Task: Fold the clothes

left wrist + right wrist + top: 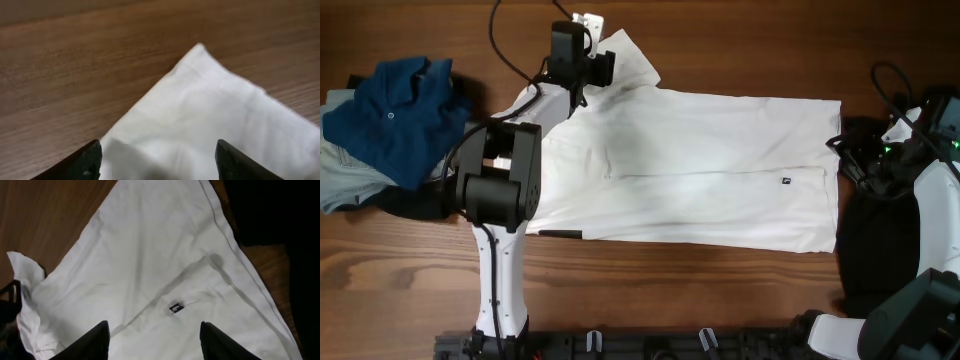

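shirt (pixel 710 160): spread mostly flat across the middle of the table (pixel 720 300), logo (pixel 174 307) face up, one sleeve corner poking toward the table's far edge
left gripper (pixel 159 162): jaws apart, low over that sleeve corner by the table's far edge. not clamped on anything as far as i can see
right gripper (pixel 159 342): jaws apart too, hovering above the logo end of the shirt, toward the table's right-arm end, nothing held
other stuff: blue polo (pixel 395 115) heaped at the table's left-arm end, black garment (pixel 875 240) at the right-arm end, just beside the shirt
handling: thin, light, floppy imo. it'll sag and drag instead of holding a shape, and probably slides easy on the wood
where to grab: pinch edges and corners, sleeve corner for the left, a hem corner for the right. grabbing mid-panel would just bunch it up
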You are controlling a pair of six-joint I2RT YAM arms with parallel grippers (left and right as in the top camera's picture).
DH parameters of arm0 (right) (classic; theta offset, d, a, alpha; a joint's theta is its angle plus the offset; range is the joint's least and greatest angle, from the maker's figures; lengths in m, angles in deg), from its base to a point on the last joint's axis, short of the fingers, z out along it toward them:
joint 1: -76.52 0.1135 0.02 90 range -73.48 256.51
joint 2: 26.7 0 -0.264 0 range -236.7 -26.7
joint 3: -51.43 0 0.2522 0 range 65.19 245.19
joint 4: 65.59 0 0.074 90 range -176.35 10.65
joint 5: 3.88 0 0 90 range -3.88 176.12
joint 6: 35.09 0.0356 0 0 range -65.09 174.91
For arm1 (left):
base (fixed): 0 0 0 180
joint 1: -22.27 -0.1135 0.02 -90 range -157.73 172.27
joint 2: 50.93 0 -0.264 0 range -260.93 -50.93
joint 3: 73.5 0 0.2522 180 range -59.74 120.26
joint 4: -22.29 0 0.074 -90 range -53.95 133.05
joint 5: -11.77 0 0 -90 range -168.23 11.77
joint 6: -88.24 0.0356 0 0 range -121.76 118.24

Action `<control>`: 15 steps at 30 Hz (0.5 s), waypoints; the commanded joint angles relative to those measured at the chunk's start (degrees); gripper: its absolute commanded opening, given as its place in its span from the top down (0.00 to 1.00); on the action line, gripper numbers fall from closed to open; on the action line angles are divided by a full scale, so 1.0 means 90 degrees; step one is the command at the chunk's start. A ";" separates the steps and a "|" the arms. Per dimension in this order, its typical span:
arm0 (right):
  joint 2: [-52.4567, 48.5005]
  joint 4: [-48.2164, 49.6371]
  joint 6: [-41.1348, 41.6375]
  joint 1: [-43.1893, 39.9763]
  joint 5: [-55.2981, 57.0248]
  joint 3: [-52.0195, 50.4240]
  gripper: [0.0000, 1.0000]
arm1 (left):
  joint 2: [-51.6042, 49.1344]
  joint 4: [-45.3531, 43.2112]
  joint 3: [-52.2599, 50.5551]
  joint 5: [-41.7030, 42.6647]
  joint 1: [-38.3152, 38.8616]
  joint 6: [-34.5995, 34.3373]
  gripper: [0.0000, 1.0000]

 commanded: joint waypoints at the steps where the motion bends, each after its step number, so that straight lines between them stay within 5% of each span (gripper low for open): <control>1: 0.0080 0.0012 -0.0126 0.0024 -0.0078 0.0129 0.42 | -0.0342 0.0087 0.0102 -0.0182 -0.0019 0.0163 0.28; 4: 0.0080 0.0012 -0.0121 0.0027 -0.0078 0.0129 0.42 | -0.0384 0.0301 0.0102 -0.0180 -0.0019 0.0160 0.32; 6: 0.0083 0.0012 -0.0109 0.0027 -0.0080 0.0129 0.42 | -0.0384 0.0342 0.0102 -0.0180 -0.0019 0.0160 0.48; 9: 0.0083 -0.0005 -0.0112 0.0027 -0.0080 0.0129 0.43 | -0.0362 0.0406 0.0104 -0.0172 -0.0019 0.0019 0.96; 15: 0.0070 0.0262 -0.0131 0.0027 0.0155 0.0129 0.43 | 0.0418 0.1003 0.0104 -0.0449 -0.0068 -0.0083 0.96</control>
